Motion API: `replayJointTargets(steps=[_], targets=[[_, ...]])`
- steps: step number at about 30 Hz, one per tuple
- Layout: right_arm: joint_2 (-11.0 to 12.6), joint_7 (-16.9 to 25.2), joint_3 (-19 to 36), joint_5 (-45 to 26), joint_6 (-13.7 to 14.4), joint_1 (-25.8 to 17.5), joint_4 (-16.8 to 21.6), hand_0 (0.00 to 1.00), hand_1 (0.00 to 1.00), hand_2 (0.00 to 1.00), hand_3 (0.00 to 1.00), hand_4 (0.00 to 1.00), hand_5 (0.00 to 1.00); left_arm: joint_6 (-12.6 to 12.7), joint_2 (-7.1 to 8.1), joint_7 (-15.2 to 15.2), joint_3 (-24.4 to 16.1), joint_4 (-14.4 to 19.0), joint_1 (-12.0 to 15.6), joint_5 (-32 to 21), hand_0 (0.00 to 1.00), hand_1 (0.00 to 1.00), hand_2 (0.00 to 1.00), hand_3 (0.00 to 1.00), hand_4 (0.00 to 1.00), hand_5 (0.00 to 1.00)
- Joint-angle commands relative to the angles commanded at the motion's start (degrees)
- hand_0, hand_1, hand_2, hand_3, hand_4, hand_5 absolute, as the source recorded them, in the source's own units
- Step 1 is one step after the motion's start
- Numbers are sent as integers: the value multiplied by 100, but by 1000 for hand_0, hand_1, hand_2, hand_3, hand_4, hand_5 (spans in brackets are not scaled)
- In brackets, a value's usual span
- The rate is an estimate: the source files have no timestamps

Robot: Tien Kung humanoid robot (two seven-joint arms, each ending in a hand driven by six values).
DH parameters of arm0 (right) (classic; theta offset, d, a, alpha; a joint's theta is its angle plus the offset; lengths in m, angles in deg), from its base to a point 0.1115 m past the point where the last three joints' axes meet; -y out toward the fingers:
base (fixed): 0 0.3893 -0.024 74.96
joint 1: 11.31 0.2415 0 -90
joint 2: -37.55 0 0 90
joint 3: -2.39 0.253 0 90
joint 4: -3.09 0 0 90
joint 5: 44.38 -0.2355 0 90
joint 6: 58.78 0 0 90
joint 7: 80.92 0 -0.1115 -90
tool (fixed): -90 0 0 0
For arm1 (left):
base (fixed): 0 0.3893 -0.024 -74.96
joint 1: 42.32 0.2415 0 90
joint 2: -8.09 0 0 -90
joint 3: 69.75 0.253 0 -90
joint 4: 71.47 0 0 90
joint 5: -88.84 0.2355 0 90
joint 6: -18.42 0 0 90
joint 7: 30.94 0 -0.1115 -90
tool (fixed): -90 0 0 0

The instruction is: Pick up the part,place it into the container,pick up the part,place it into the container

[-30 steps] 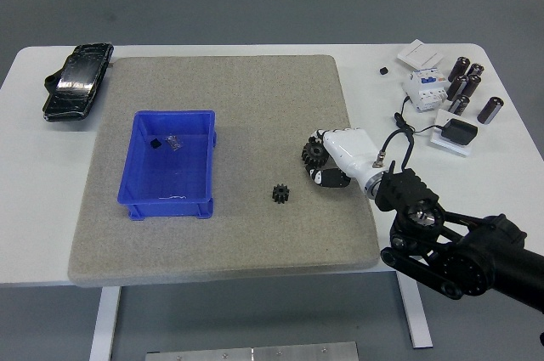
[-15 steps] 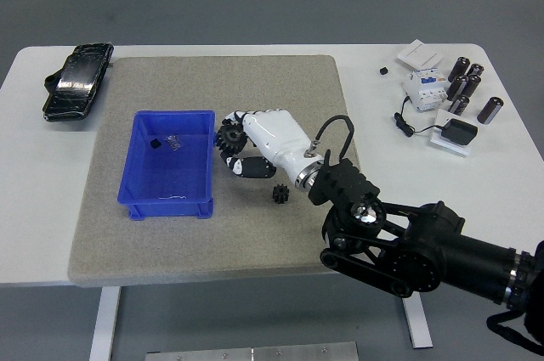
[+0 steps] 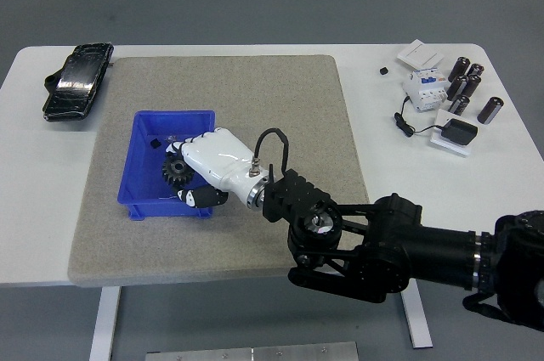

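Note:
My right hand (image 3: pixel 188 177) is white, on a black arm that reaches in from the lower right. It is opening to let go of a large black gear (image 3: pixel 175 174) over the middle of the blue container (image 3: pixel 140 136). The container stands on the left part of the grey mat (image 3: pixel 255 98). A small black piece (image 3: pixel 155 143) and a small silvery piece (image 3: pixel 171 138) lie in the container's far end. The small black gear seen earlier on the mat is now hidden behind my wrist. The left arm is out of view.
A black packet (image 3: pixel 78 81) lies at the table's far left. At the far right are a white breaker (image 3: pixel 423 87), several dark cylinders (image 3: pixel 467 81), a black adapter with cable (image 3: pixel 457 133) and a white box (image 3: pixel 421 55).
My right hand has carried the large gear leftward across the mat, from its right side to over the blue container. The arm now covers the small gear.

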Motion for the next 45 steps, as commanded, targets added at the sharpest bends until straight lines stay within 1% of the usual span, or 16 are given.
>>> replayJointTargets(steps=[2,3,8,9,20,21,23,26,27,30,32,33,38,39,44,45], targets=[[0,-4,-30,-21,5,3,-95,650,710,705,674,587,390,-1,2,1,-2,0,-6,6,681,635,611,587,696,271],[0,-4,-34,-30,9,2,-128,836,846,824,714,596,379,-2,3,3,-5,1,-9,11,681,635,611,587,696,270],[0,-6,-10,-57,67,-20,-220,836,846,824,714,596,379,-5,3,0,1,0,-17,11,681,635,611,587,696,270],[0,-5,-6,-60,78,-22,-217,901,909,889,774,632,387,-6,3,0,1,0,-17,12,681,635,611,587,696,271],[0,82,47,-309,370,-70,-125,905,912,891,781,651,387,-1,-7,-6,13,-2,-22,28,681,635,607,582,671,275],[0,87,59,-316,390,-76,-120,896,908,888,785,650,380,-1,-6,-7,13,-2,-21,31,681,634,601,579,619,250],[0,100,99,-326,427,-93,-109,896,908,888,785,650,380,-1,-4,-1,5,-1,-19,41,681,634,601,579,619,250],[0,130,231,-370,483,-138,-55,896,908,888,785,650,380,-1,-2,8,-14,0,-17,60,681,634,601,579,619,250],[0,137,308,-382,494,-162,-13,887,898,874,781,652,387,-2,-3,7,-12,0,-16,57,681,634,603,578,649,264],[35,126,633,-377,493,-264,217,887,898,874,781,652,387,-5,-9,-1,-1,-2,-13,40,681,634,603,578,649,264],[196,59,870,-324,408,-361,434,887,898,874,781,652,387,-4,-14,-6,2,-3,-9,31,681,634,603,578,649,264],[286,22,978,-293,360,-408,537,775,807,822,761,657,393,-4,-16,-9,8,-4,-7,22,681,635,604,580,662,266],[983,-284,1522,18,19,-857,1204,775,807,822,761,657,393,5,-43,-29,37,-6,18,-46,681,635,604,580,662,266],[1124,-328,1559,71,-14,-958,1330,668,737,800,761,680,402,7,-46,-33,42,-7,23,-58,680,634,605,581,661,268],[1856,-509,1492,365,-121,-1520,1979,668,737,800,761,680,402,13,-50,-33,34,-7,38,-69,680,634,605,581,661,268],[1985,-518,1450,407,-116,-1630,2074,573,709,796,764,689,410,14,-51,-35,33,-8,37,-70,680,634,602,579,616,249]])
